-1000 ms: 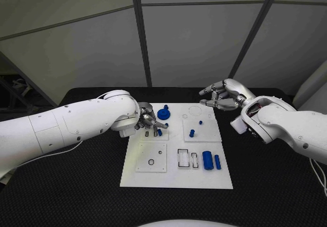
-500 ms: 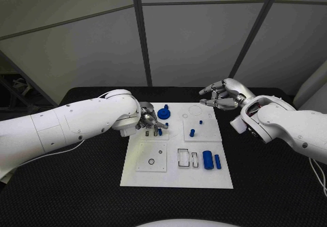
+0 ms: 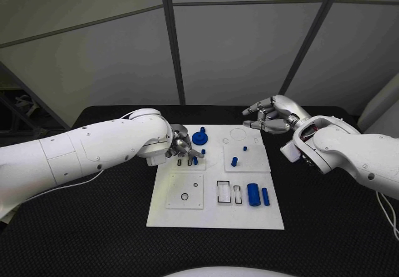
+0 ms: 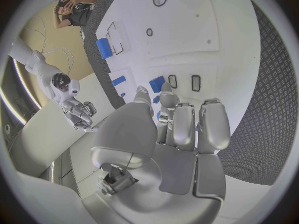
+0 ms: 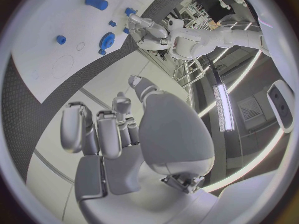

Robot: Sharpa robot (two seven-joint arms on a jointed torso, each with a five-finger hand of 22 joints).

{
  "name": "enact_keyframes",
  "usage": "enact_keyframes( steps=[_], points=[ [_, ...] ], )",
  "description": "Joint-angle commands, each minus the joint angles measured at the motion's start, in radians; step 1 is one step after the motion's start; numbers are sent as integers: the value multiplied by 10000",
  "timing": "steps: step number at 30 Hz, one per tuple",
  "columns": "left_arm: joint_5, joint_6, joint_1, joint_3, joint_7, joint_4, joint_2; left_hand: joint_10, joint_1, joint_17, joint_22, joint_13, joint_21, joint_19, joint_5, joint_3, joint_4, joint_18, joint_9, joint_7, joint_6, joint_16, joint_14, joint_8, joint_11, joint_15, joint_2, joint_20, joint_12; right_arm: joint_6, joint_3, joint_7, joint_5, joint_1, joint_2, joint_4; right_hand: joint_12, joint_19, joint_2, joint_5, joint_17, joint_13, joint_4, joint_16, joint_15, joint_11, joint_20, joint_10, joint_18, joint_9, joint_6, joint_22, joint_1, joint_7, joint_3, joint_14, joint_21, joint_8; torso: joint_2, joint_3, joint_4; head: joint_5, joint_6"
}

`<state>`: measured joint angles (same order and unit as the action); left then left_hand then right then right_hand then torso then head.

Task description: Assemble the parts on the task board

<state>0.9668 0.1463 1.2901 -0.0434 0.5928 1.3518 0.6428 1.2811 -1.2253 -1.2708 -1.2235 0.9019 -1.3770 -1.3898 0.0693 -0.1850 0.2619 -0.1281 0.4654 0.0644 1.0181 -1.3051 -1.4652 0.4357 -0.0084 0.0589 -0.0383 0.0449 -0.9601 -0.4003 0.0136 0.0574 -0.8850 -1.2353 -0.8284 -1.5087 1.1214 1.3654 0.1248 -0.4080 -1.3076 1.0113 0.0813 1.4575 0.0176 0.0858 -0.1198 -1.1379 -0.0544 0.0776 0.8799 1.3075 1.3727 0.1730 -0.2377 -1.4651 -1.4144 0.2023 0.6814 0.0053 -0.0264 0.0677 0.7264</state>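
The white task board [image 3: 213,214] lies in the middle of the black table. My left hand [image 3: 184,148] hovers low over the board's far left part, its fingertips above a small blue part [image 3: 195,161] that stands at a slot; that part [image 4: 157,83] shows just past the curled fingers [image 4: 177,119]. A blue gear [image 3: 199,138] sits right behind the hand. My right hand [image 3: 270,118] hangs over the board's far right corner with fingers [image 5: 102,129] curled in and nothing in them. Two blue pegs [image 3: 234,161] stand on the middle plate.
Two blue cylinders [image 3: 252,195] lie near the board's right front, beside empty rectangular slots [image 3: 223,193]. Two round holes outlined in black are in the front left plate. Black table [image 3: 83,231] surrounds the board.
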Motion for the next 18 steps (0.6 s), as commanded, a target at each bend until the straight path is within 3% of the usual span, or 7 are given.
enact_keyframes(
  steps=[1,18],
  points=[
    [65,364,17,-12,-141,-40,-28,-57,-130,1,-17,-2,-53,-12,73,29,-91,563,34,-18,-88,64,-296,56,-7,94,-38,-7,19,49,9,15,-38,-20,13,-1,-48,-58,16,-34,-819,-7,27,-45,-91,-31,-4,32,-99,-11,84,115,7,-20,24,-574,32,28,4,-6,-12,9,5],
    [66,375,17,-34,-236,-53,-99,-48,-296,-28,-76,5,-77,-24,89,140,-189,571,164,-38,-95,45,-307,156,-23,101,-103,-10,6,74,9,-12,-46,-20,40,18,-48,-58,16,-34,-819,-7,27,-45,-91,-31,-4,32,-99,-11,84,115,7,-20,24,-574,32,28,0,3,3,-6,41]
  ],
)
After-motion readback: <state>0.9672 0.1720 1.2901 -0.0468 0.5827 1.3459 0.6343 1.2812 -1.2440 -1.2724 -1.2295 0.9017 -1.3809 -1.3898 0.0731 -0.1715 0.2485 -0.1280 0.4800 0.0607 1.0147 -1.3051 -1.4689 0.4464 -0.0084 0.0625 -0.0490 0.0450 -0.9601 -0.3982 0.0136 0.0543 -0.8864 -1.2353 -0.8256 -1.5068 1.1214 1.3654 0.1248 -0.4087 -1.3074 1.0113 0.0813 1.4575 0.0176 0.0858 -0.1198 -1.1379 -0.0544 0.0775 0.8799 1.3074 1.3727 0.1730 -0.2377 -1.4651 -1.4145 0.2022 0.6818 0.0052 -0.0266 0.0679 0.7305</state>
